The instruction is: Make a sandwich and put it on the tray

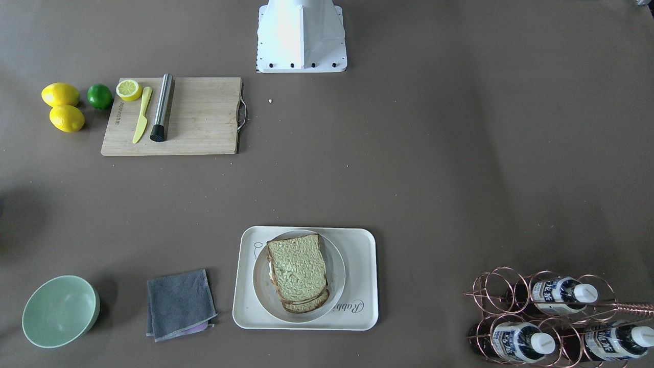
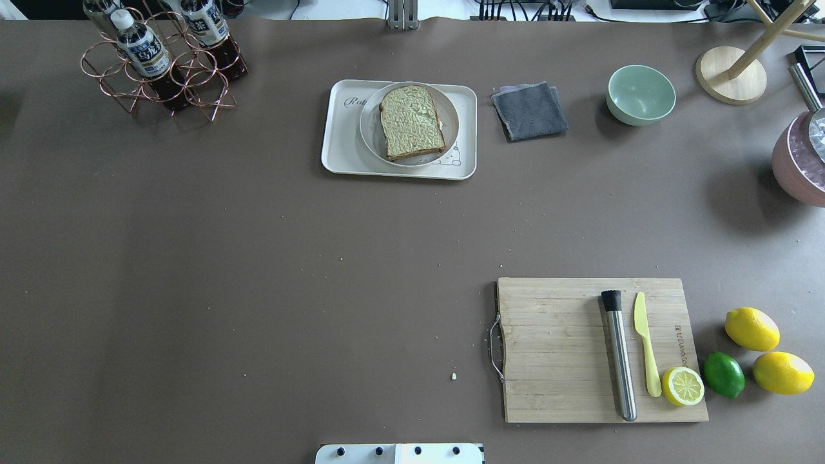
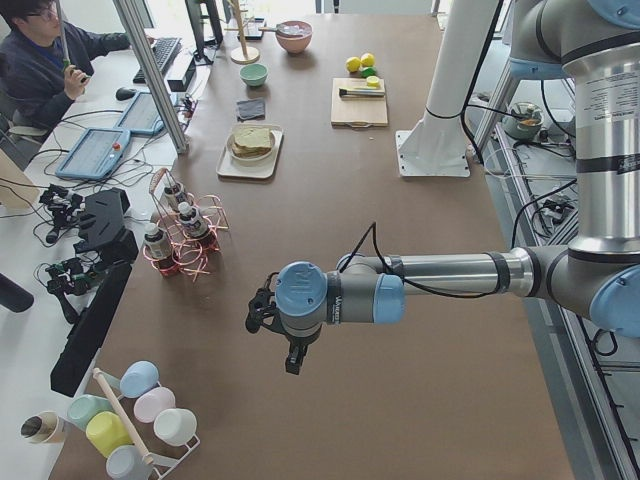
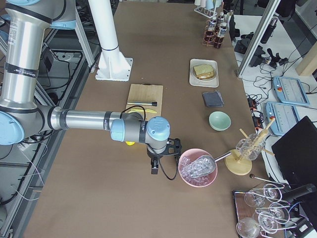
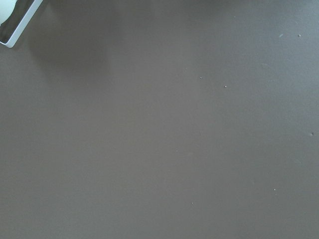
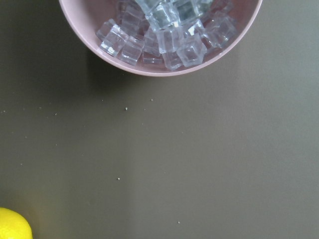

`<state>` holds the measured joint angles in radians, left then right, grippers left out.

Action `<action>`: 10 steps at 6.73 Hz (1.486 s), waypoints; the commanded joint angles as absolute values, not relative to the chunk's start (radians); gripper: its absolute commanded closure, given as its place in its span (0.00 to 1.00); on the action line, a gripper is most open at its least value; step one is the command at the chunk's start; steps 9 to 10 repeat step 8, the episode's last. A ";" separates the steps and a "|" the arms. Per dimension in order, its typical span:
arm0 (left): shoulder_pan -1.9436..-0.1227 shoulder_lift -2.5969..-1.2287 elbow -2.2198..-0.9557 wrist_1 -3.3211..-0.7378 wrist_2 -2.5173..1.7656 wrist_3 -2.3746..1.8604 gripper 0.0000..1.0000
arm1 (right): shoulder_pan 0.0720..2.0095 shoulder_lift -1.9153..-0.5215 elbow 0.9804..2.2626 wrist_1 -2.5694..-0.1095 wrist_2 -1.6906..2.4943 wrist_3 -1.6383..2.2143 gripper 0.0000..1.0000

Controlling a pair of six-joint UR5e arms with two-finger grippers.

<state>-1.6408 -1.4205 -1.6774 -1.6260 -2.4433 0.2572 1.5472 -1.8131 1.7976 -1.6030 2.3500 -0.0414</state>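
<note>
The sandwich (image 1: 298, 271), two stacked bread slices with dark crusts, lies on a round white plate (image 1: 335, 255) that sits on the cream tray (image 1: 357, 312). Only a white sliver of egg shows between the slices. It also shows in the overhead view (image 2: 412, 122) on the tray (image 2: 338, 148). Both arms are far from it. My left gripper (image 3: 290, 358) hangs over bare table near the bottle rack end. My right gripper (image 4: 154, 167) hangs beside a pink ice bowl. Both are open. Neither wrist view shows fingers.
A wooden cutting board (image 2: 561, 348) holds a steel muddler, a yellow knife and a lemon half. Lemons and a lime (image 2: 723, 374) lie beside it. A grey cloth (image 2: 530, 111), a green bowl (image 2: 640, 94), a bottle rack (image 2: 161, 61) and a pink ice bowl (image 6: 159, 35) stand around.
</note>
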 commanded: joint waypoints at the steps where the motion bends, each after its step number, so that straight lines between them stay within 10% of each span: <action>1: -1.640 -1.420 -1.678 -1.626 -2.444 0.258 0.02 | 1.548 -1.815 1.796 -1.603 2.352 -0.041 0.00; 10: -1.640 -1.419 -1.678 -1.626 -2.444 0.259 0.02 | 1.546 -1.816 1.769 -1.603 2.407 -0.043 0.00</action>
